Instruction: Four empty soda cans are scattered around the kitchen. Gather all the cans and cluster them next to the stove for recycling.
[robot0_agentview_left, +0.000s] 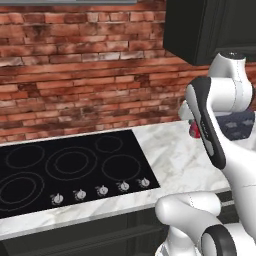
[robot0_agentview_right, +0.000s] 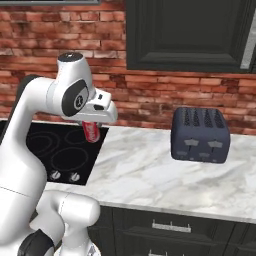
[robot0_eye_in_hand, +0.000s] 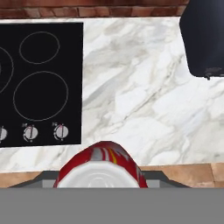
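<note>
Red shows beside the arm in the left base view: the red soda can (robot0_agentview_left: 193, 130) peeks out at the 3 o'clock side of the frame, mostly hidden behind the dark forearm, above the white marble surface (robot0_agentview_left: 170, 160). The stove (robot0_agentview_left: 70, 167) lies toward 9 o'clock of it, black glass with grey rings and a front row of silver knobs.

From the right base view, the gripper (robot0_agentview_right: 92, 127) hangs under the white hand and is closed narrowly on the red soda can (robot0_agentview_right: 92, 131). The can's long axis runs near vertical, slightly tilted, its lower end pointing down at the stove's right edge (robot0_agentview_right: 97, 150), and it hangs clear of the surface. A dark toaster (robot0_agentview_right: 200, 135) sits well apart at 3 o'clock, under a black cabinet (robot0_agentview_right: 185, 35).

Seen from the hand view, the can (robot0_eye_in_hand: 103, 164) sits at 6 o'clock, its silver end facing the camera, with red, white and yellow markings that cannot be read. The stove fills 9 to 11 o'clock, marble the middle, the toaster 2 o'clock.
</note>
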